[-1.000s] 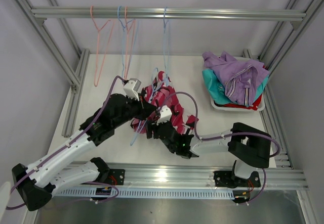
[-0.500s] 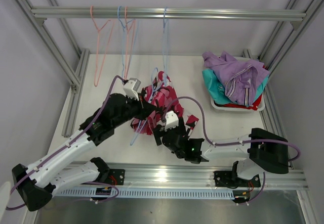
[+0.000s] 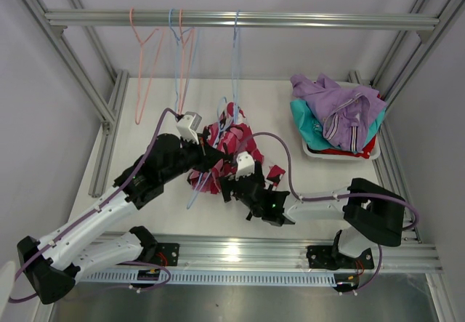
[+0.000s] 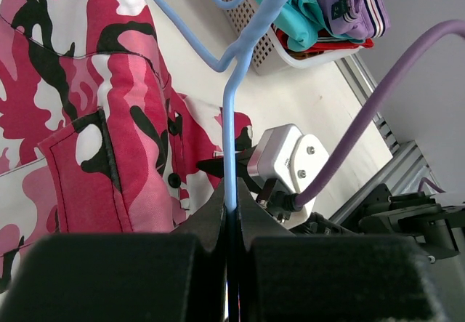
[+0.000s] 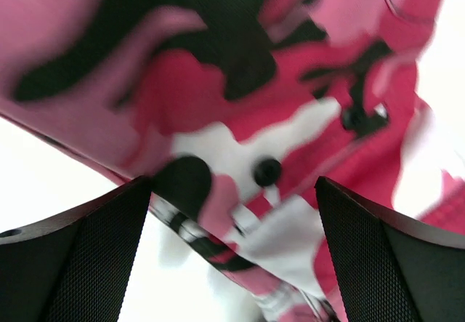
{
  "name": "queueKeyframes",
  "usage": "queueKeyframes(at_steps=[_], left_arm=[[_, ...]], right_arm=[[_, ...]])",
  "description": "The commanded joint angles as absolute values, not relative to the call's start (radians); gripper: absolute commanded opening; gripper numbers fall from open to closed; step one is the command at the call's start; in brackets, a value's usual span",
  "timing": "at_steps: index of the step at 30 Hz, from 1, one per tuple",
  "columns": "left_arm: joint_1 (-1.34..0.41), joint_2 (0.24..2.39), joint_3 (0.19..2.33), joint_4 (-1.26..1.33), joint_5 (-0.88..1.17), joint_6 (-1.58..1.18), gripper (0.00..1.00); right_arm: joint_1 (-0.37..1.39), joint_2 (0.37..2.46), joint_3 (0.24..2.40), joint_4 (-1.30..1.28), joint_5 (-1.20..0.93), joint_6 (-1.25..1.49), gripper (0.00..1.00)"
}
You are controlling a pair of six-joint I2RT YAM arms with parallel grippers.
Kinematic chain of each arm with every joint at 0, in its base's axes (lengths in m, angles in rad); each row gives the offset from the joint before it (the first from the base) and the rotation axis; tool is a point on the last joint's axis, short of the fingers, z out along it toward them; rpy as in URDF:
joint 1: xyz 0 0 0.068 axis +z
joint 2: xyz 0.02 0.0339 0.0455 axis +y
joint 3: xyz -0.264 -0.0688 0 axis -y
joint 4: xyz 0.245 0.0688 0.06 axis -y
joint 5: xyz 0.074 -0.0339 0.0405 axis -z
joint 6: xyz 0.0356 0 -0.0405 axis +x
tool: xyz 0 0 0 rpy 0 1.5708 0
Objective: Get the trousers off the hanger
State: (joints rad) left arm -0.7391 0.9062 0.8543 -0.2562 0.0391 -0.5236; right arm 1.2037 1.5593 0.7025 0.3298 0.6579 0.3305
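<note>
We see our left gripper [image 4: 231, 209] clamped on the blue hanger [image 4: 230, 118] and our right gripper [image 5: 232, 242] spread wide over the camouflage trousers [image 3: 231, 142] at the middle of the bench [image 3: 145, 122], while the white basket [image 3: 311, 153] near its far right corner holds the lilac pair [image 3: 341, 107], the teal pair [image 3: 301, 118] and the red pair [image 3: 349, 152].

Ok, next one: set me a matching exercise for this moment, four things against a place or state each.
Things:
1. left gripper
2. right gripper
3. lilac trousers
4. pink hanger at far left

Place or state:
a. on top of the pile in the basket
b. shut on the wire of the blue hanger
c. hanging bare from the rail
d. open, close over the camouflage trousers

Pairs: 1-b, 2-d, 3-a, 4-c
</note>
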Motion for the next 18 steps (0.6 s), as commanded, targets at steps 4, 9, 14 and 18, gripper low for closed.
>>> queueKeyframes(at_steps=[4,9,14,18], left_arm=[[-0.73,0.893,0.89,-0.143,0.069,-0.531,0.0],[-0.73,0.896,0.888,-0.143,0.077,-0.534,0.0],[-0.73,0.896,0.888,-0.141,0.08,-0.535,0.0],[-0.73,0.896,0.891,-0.143,0.078,-0.537,0.0]], right_arm=[[1.166,1.505,0.788,0.426,0.558,0.288,0.99],[1.154,1.45,0.793,0.466,0.548,0.268,1.0],[1.121,1.482,0.825,0.473,0.513,0.253,0.99],[1.111,1.491,0.853,0.477,0.448,0.256,0.99]])
